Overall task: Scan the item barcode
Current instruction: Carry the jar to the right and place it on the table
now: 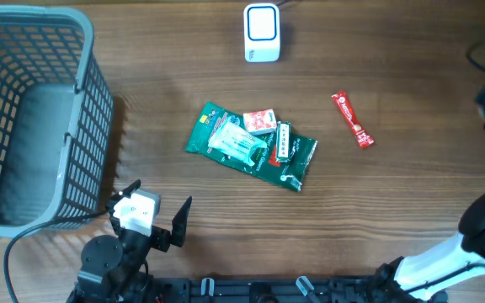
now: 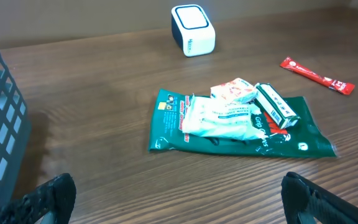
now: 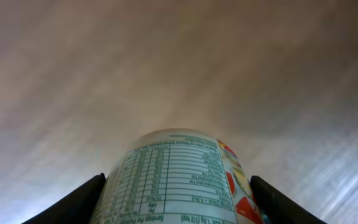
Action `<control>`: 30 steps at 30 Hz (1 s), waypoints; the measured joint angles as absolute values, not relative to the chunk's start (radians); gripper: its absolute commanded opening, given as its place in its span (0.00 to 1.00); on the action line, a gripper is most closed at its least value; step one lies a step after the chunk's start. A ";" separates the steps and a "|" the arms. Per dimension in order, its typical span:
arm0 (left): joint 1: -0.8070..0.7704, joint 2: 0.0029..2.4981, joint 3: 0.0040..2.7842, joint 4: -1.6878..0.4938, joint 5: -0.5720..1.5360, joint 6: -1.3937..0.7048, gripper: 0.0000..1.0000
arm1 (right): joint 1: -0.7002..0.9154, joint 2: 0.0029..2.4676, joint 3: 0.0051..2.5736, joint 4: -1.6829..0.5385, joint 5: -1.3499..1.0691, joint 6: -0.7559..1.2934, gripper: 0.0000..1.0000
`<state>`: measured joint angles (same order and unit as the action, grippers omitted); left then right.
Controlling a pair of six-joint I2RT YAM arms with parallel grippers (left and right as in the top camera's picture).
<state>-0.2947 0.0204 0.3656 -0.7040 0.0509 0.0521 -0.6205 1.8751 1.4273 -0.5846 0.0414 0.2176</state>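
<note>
While the right fingers (image 3: 67,205) are pinching a round container (image 3: 173,180) from both sides, the scan itself is looking not yet done: in the right wrist view the container is facing only blurred wood, with no scanner before it. The pick-up is appearing complete; what is remaining, by my reading, is carrying it to the scanner (image 1: 261,32) at 12 o'clock of the overhead view and turning its barcode toward the reading face. The container is not showing from overhead, so it is probably hanging beyond the 3 o'clock edge, where the right gripper (image 1: 432,263) is running out of frame. The left fingers (image 1: 181,217), at 7 o'clock, are standing spread wide, holding nothing. The container is reading as a smooth cylinder under a glossy printed label with a nutrition table; no barcode is showing. The scanner is sitting as a rounded white plastic block with a blue-rimmed face. A crinkly green pouch (image 1: 199,139) is lying at centre.
</note>
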 measured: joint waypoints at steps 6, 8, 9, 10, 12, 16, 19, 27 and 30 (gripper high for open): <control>-0.295 0.020 0.366 -0.704 0.051 0.052 1.00 | -0.641 1.964 1.427 -0.654 0.019 0.218 0.71; -0.295 0.020 0.366 -0.704 0.051 0.052 1.00 | -0.649 1.976 1.427 -0.648 0.019 0.218 0.73; -0.295 0.020 0.366 -0.704 0.051 0.052 1.00 | -0.659 1.983 1.427 -0.646 0.019 0.218 0.73; -0.295 0.020 0.366 -0.704 0.051 0.052 1.00 | -0.672 1.995 1.427 -0.642 0.019 0.218 0.74; -0.295 0.020 0.366 -0.704 0.051 0.052 1.00 | -0.696 2.028 1.427 -0.628 0.019 0.218 0.88; -0.295 0.020 0.366 -0.704 0.051 0.052 1.00 | -0.733 2.055 1.438 -0.600 0.013 0.212 1.00; -0.295 0.020 0.366 -0.704 0.051 0.052 1.00 | -0.735 2.061 1.580 -0.708 -0.002 0.211 1.00; -0.295 0.020 0.366 -0.704 0.051 0.052 1.00 | -0.732 1.962 1.950 -0.997 -0.269 0.352 1.00; -0.295 0.020 0.366 -0.704 0.051 0.052 1.00 | -0.664 1.916 1.960 -1.174 -0.470 0.343 0.98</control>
<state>-0.2947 0.0204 0.3656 -0.7040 0.0509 0.0521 -0.6640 1.9163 1.9602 -1.1744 -0.4702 0.3428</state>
